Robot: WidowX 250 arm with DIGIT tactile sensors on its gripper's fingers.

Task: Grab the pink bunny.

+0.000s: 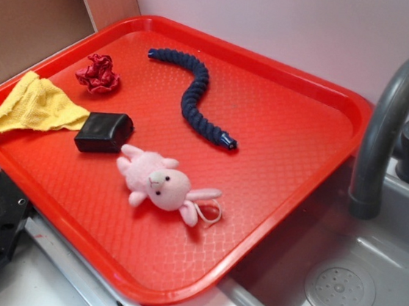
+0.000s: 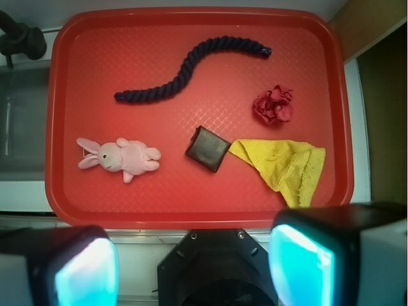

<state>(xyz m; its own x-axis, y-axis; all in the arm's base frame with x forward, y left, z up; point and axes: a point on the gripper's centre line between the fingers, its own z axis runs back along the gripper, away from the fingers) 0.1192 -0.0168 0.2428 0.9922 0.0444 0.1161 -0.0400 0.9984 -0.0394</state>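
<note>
Gripper (image 2: 194, 264) fingers spread wide and empty above the near edge of a red tray (image 2: 191, 210)

Wrist view: two blurred fingers (image 2: 86, 271) with glowing teal pads fill the bottom corners, far apart, nothing between them; beyond them the pink bunny (image 2: 118, 156) lies flat on the tray's left side, ears toward the left rim; a small black box (image 2: 208, 148) sits near the middle, touching a yellow cloth (image 2: 287, 164) to its right; a red crumpled ball (image 2: 274, 105) lies above the cloth; a dark blue rope (image 2: 191, 67) curves across the far half. Exterior view: the bunny (image 1: 160, 183) lies just beside the box (image 1: 103, 132), its string loop by its ears; the cloth (image 1: 32, 107) hangs over the tray (image 1: 302, 142) rim; a grey faucet (image 1: 393, 123) and sink (image 1: 367, 282) stand on the right; the gripper is out of this view
</note>
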